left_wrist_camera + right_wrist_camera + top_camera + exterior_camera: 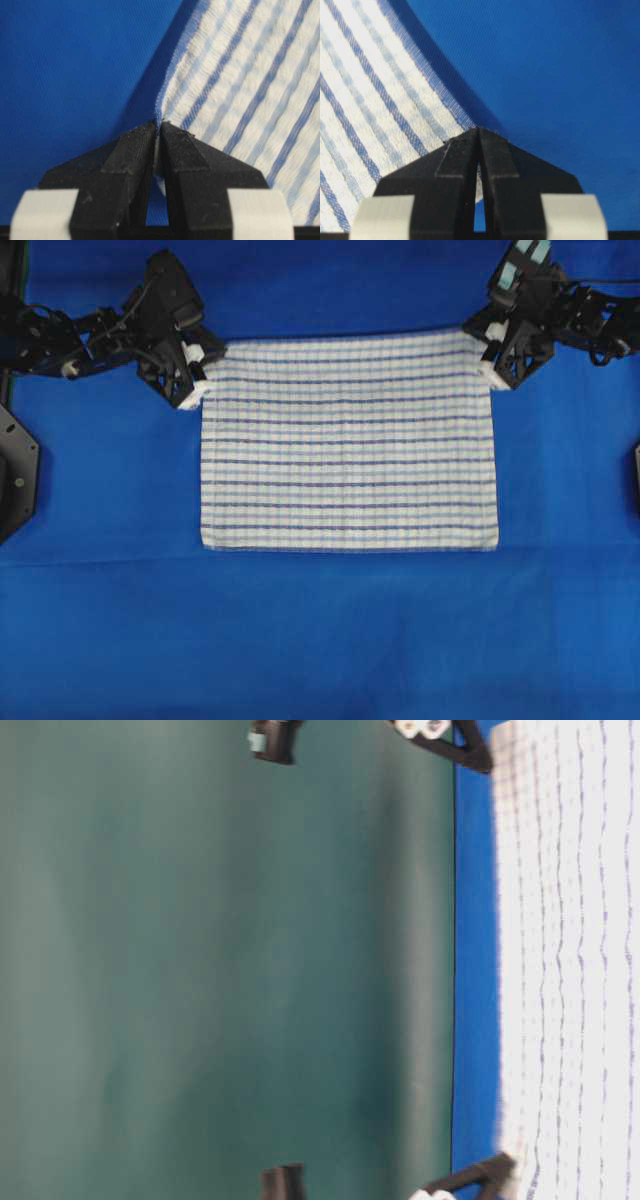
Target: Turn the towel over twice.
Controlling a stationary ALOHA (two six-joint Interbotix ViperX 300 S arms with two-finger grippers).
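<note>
a: looking at the overhead view, the towel (348, 440) lies flat on the blue table covering (320, 640), long axis running side to side, stripes parallel to that axis; which end do the arms have?

b: the far edge; the left gripper (197, 380) is clamped on the far-left corner, the right gripper (489, 362) on the far-right corner; each wrist view shows black jaws pressed together with a pinch of hem between them.

a: so the cloth spreads away from both grippers toward the near side of the table?

b: yes; in the left wrist view the towel (250, 85) fans out ahead and to the right of the left gripper (159, 131); in the right wrist view the towel (375, 100) fans ahead and to the left of the right gripper (478, 136); the body of the cloth sits between the two arms and beyond their tips.

a: which arm is nearer?

b: neither, i judge; each holds its own corner, about symmetric; the corners look slightly puckered where pinched.

a: what does the flip turn on, then?

b: likely carrying the held far edge up and over along the short axis, toward the free near edge (350, 546); the two arms would need to travel together, or the towel skews.
</note>
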